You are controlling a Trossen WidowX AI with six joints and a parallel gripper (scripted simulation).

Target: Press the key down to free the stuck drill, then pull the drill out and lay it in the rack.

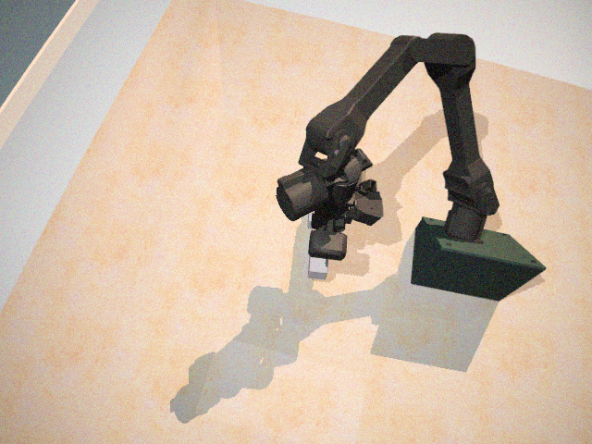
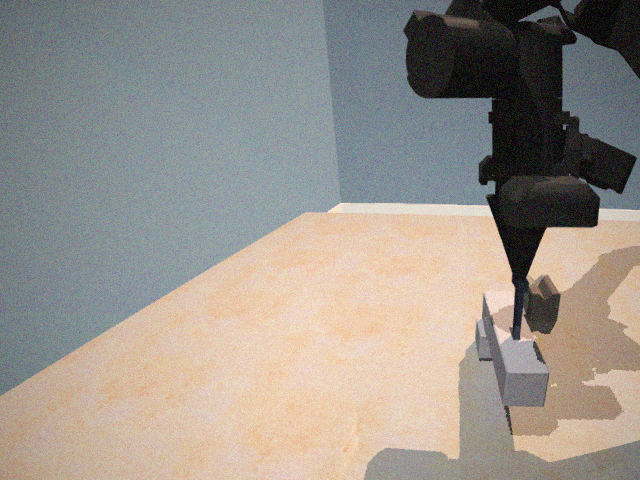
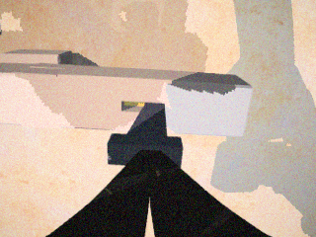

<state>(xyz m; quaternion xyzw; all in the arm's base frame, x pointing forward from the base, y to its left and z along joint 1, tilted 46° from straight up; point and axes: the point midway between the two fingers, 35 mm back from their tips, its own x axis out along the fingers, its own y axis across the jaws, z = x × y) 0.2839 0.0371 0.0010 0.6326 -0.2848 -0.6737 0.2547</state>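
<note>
A long pale block (image 1: 318, 265) (image 2: 526, 359) (image 3: 207, 111) lies on the table. The dark blue T-shaped key (image 2: 517, 315) (image 3: 149, 122) stands upright in its top, beside a small slot in the wrist view. A bit of yellow (image 3: 141, 104) shows in that slot, perhaps part of the drill; the rest of the drill cannot be made out. My gripper (image 2: 519, 279) (image 3: 149, 160) is shut and empty, pointing down, its tips at the key's head and seemingly touching it. The brown V-grooved rack (image 2: 543, 312) stands behind the block, hidden by my arm in the top view.
A smaller pale piece (image 2: 483, 342) (image 3: 35, 57) sits against the long block's side. The green arm base (image 1: 459, 267) is to the right in the top view. Arm shadows fall across the table (image 1: 143, 215) (image 2: 232, 335).
</note>
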